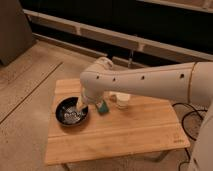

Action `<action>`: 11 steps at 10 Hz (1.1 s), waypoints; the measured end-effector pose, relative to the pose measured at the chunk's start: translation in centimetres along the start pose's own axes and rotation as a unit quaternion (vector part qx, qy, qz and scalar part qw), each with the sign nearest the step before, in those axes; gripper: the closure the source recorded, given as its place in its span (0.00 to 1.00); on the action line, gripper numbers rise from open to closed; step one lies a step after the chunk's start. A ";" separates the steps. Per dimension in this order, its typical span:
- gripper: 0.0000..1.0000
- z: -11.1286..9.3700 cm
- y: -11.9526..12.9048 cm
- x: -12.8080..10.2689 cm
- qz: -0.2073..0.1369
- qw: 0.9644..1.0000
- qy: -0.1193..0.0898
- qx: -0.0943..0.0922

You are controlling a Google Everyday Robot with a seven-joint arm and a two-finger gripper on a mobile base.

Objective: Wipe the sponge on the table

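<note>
Gripper (82, 103) held well above the table (130, 135), fingers spread wide, nothing seen gripped between them, sponge (103, 107) lying on the table below the fingers, black bowl (69, 113) close beside it, white cup (122, 100) beyond the sponge.

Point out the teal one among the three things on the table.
The sponge, a small teal block lying between the black bowl and the white cup. The gripper hangs well above the table.
</note>
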 end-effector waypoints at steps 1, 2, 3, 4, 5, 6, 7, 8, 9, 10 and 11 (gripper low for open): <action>0.35 -0.5 -1.4 -0.5 0.005 1.000 -0.004 0.004; 0.35 -1.2 -3.9 -1.1 0.014 1.000 -0.011 0.012; 0.35 -1.6 -5.3 -1.3 0.019 1.000 -0.014 0.015; 0.35 -1.6 -6.6 -1.4 0.024 1.000 -0.012 0.015; 0.35 -1.4 -7.5 -1.3 0.031 0.999 -0.007 0.012; 0.35 -0.7 -8.6 -1.3 0.039 0.999 0.003 0.004; 0.35 -0.1 -9.0 -1.4 0.042 0.999 0.012 -0.001; 0.35 0.9 -9.7 -1.5 0.042 0.999 0.028 -0.002; 0.35 2.1 -10.3 -2.1 0.035 0.998 0.046 0.002; 0.35 2.8 -10.6 -2.6 0.026 0.998 0.057 0.007; 0.35 3.7 -10.7 -3.1 0.013 0.997 0.071 0.013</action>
